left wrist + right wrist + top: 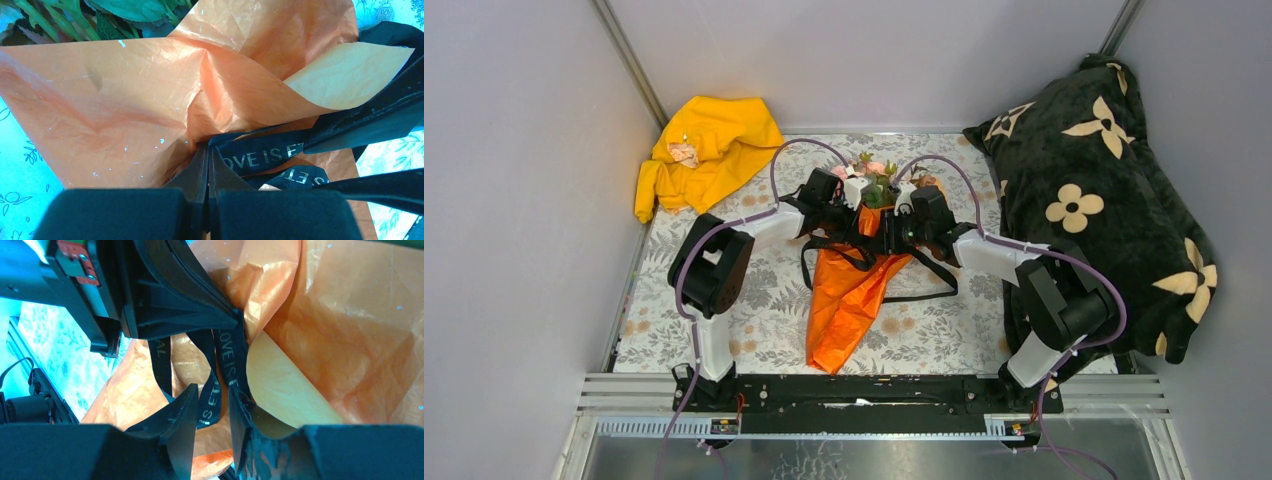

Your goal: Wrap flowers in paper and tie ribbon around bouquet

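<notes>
Ribbon [231,357] seemingly pinched in closed left claw [207,150], right claw [212,392] part-open astride it, flowers [871,168] mostly hidden

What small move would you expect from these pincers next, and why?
Probably the right pincer should close: its jaws stand apart with a strand of the ribbon between them, while the left pincer is shut on that ribbon beside the orange paper.

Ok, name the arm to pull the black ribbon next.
Probably right: the right gripper stands open around a strand of black gold-lettered ribbon; the left gripper is shut, pinning ribbon to creased orange paper.
</notes>
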You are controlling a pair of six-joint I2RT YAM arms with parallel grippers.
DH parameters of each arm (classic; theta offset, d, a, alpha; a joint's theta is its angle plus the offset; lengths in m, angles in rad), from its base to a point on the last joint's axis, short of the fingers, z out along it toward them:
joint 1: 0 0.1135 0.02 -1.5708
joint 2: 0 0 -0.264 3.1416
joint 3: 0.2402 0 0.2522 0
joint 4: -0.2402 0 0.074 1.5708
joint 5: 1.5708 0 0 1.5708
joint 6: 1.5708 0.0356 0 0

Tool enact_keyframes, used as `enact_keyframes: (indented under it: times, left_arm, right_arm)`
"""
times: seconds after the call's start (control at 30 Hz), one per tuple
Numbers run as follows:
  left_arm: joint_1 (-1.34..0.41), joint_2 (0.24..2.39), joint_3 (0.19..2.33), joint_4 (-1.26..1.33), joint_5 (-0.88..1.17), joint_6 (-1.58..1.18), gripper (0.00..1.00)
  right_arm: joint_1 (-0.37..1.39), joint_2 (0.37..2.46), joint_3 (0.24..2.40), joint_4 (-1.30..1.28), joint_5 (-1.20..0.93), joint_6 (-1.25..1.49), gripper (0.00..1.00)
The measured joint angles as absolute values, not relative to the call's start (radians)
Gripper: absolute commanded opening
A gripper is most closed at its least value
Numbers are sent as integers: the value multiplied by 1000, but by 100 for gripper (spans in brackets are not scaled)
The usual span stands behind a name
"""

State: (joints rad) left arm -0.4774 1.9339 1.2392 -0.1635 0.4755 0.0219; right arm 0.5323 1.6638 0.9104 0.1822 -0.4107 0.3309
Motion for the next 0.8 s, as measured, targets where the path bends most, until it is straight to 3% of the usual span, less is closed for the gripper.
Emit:
enact_keyframes:
  times: [0.13,0.3,0.37,0.47,0.53,0.8]
  left_arm:
    - [-477,1934,1239,-163,477,17,0]
    - [-477,1934,1238,-162,480,16,0]
    - [-477,1934,1238,-162,480,16,0]
    - [-477,1934,1238,-162,481,16,0]
    - [-477,1934,1238,-162,482,16,0]
    - [-475,1924,1236,-166,480,20,0]
  right_arm:
    - [539,1677,910,208,-410,346,45]
    - [552,1725,912,223,-410,352,39]
    - [555,1741,912,223,-411,355,32]
    - [558,1750,912,224,-412,358,9]
    - [558,1750,912,226,-412,360,0]
    - [558,1715,899,217,-369,363,0]
